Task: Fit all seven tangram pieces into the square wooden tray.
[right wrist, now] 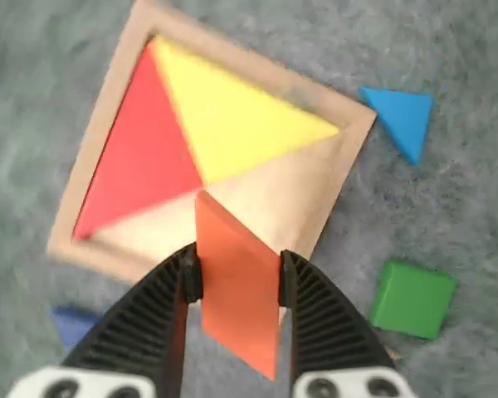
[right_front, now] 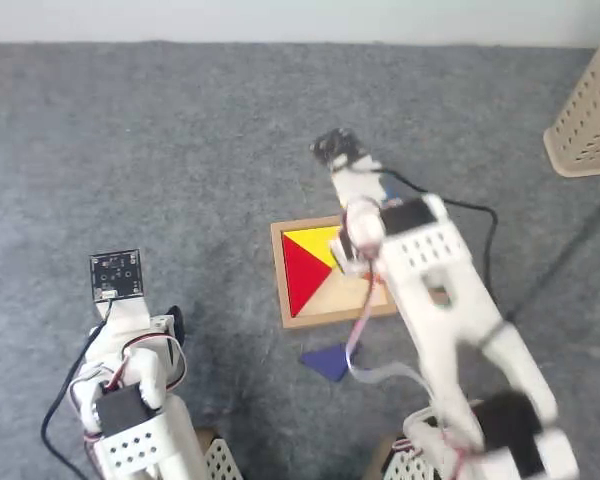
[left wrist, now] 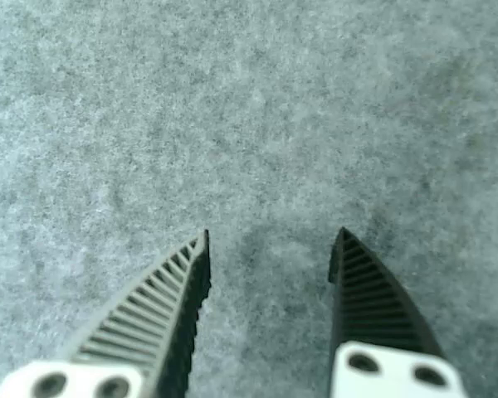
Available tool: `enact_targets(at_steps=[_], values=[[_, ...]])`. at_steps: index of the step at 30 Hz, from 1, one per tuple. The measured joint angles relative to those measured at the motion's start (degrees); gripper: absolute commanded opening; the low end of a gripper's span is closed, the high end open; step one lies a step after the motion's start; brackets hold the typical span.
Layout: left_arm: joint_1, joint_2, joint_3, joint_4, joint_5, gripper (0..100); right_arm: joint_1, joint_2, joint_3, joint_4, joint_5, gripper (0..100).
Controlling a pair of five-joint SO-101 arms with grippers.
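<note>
Right tool (right wrist: 237, 255) is clamped on the orange piece (right wrist: 236, 307), poised at the edge of the tray (right wrist: 274, 186), where red triangle (right wrist: 141, 157) and yellow triangle (right wrist: 224, 116) sit side by side. Blue triangle (right wrist: 402, 116) and green square (right wrist: 413, 298) lie outside on the bench (right wrist: 448, 207). Left tool (left wrist: 272, 235) gapes wide over bare bench
</note>
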Motion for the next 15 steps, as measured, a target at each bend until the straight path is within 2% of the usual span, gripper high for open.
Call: enact_targets(at_steps=[6, 10, 15], values=[[0.0, 0.0, 0.0, 0.0, 0.0, 23, 3.08, 15.12, -10.81, 0.0, -6.59, 0.8], [0.0, 0.0, 0.0, 0.0, 0.0, 23, 4.13, 17.23, -11.08, -2.99, -10.73, 0.6], [0.0, 0.0, 0.0, 0.0, 0.0, 23, 5.89, 17.49, -5.8, -10.29, -11.78, 0.6]])
